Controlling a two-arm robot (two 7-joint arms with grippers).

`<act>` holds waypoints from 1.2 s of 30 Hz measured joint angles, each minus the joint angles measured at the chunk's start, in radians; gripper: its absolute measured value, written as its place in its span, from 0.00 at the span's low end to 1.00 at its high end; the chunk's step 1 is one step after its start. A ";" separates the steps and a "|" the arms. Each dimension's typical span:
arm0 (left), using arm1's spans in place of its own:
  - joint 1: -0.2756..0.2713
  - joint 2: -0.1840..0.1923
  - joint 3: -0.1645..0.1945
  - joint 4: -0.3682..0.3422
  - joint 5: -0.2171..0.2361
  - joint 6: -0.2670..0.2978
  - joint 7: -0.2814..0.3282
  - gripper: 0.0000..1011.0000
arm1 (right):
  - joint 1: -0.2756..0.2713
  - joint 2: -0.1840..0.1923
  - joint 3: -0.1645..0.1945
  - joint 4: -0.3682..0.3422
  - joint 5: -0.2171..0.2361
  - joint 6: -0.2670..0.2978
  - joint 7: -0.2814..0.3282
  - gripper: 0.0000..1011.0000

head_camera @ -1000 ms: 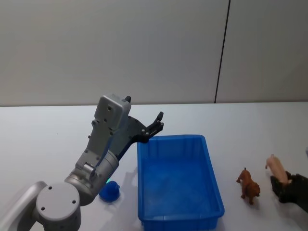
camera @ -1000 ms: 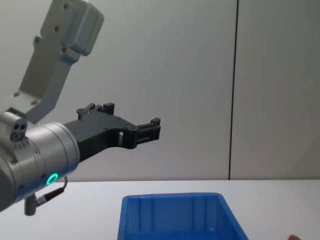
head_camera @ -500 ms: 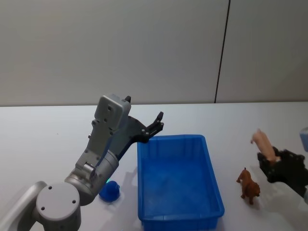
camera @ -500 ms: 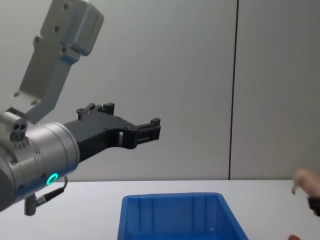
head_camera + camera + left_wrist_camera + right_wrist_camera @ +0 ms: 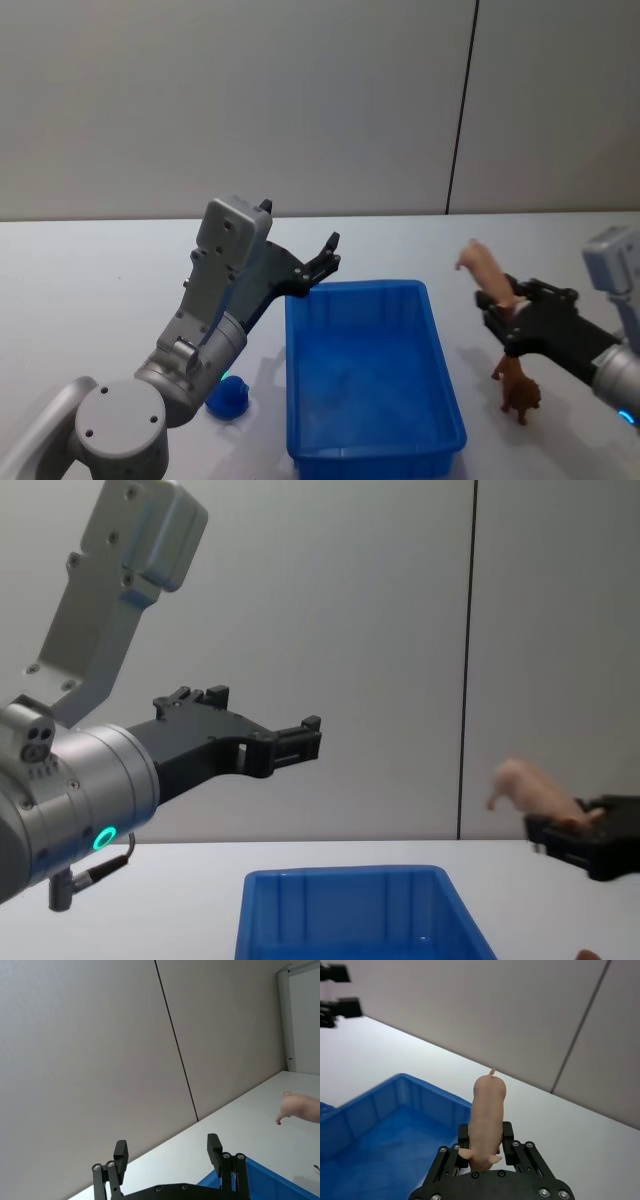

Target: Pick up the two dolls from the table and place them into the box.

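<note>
My right gripper [image 5: 500, 305] is shut on the pale pink doll [image 5: 486, 270] and holds it in the air just right of the blue box [image 5: 355, 288]. The right wrist view shows the doll [image 5: 487, 1105] pinched between the fingers, with the box [image 5: 375, 1105] to the left of it. In the chest view the doll [image 5: 528, 786] sticks out of the gripper [image 5: 565, 825], up and to the left. A dark blue doll [image 5: 228, 398] lies on the table [image 5: 90, 290] left of the box, partly behind my left arm. My left gripper [image 5: 325, 258] hangs open over the box's back left corner.
A small brown toy animal [image 5: 518, 386] stands on the table right of the box, below my right gripper. The box's inside [image 5: 365, 380] holds nothing. A grey wall stands behind the table. My left gripper [image 5: 167, 1152] shows its fingers spread wide apart.
My right gripper has risen from the table's right edge and moved left toward the box, carrying the pink doll. The left arm has stayed still.
</note>
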 joint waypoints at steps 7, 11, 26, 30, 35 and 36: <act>0.000 0.000 0.000 0.000 0.000 0.000 0.000 0.99 | 0.036 -0.030 -0.028 0.000 -0.008 0.011 0.089 0.36; 0.000 0.000 0.000 0.000 0.000 0.000 0.000 0.99 | 0.054 -0.048 -0.043 0.009 -0.010 0.026 0.132 0.38; 0.000 0.000 0.000 0.000 0.000 0.000 0.000 0.99 | 0.105 -0.092 -0.083 0.048 -0.005 0.077 0.236 0.82; 0.000 0.000 0.000 0.000 0.000 0.000 0.000 0.99 | 0.106 -0.089 -0.081 0.051 0.001 0.077 0.228 0.93; 0.000 0.000 0.000 0.000 0.000 0.000 0.000 0.99 | 0.098 -0.076 -0.071 0.047 0.013 0.072 0.204 0.99; 0.000 0.000 0.000 0.000 0.000 0.000 0.000 0.99 | 0.095 -0.072 -0.068 0.045 0.016 0.071 0.199 0.99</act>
